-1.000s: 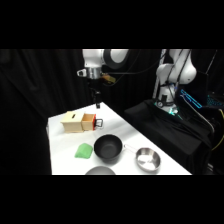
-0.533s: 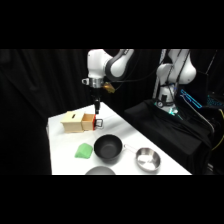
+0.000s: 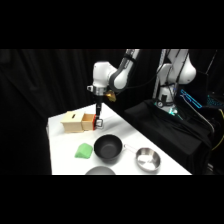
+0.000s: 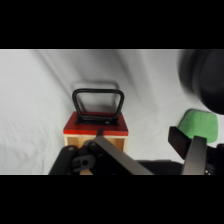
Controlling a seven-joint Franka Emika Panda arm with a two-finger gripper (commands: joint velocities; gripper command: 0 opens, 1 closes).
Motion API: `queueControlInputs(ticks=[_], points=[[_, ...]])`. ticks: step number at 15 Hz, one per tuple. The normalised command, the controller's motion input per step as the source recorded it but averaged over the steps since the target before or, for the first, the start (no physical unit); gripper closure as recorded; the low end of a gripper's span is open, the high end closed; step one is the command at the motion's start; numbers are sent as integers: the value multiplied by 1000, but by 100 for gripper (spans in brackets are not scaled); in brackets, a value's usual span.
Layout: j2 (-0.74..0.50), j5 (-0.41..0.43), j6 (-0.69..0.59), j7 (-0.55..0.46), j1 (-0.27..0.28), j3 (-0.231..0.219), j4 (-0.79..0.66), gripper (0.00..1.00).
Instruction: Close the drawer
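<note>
Drawer stands pulled out of the pale box, left of centre in the side view. Your hand hangs at its front, fingers spread wide, empty. Push squarely on the drawer face below the loop handle, toward the box.

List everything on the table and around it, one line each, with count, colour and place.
drawer: one, orange-brown with a dark loop handle, pulled out of the box, under the gripper.
box: one, pale wood, far left of the table.
green cloth-like object: one, green, in front of the box.
black bowl: one, black, table centre, right of the green object.
metal bowl: one, silver, near right part of the table.
grey rounded object: one, grey, cut off at the near table edge.
table: one, white.
robot arm base: one, white, behind the table at upper right.
gripper: one, dark, at the drawer's front by the handle.
</note>
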Motion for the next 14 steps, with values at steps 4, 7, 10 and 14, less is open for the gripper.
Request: queueControlInputs(ticks=[4,7,10,14], points=[[158,85,378,122,10,-17,-66,0],[201,94,398,128,41,-41,-25,0],[215,108,341,99,68,-53,29,0],[176,146,281,50,69,-21,58,0]])
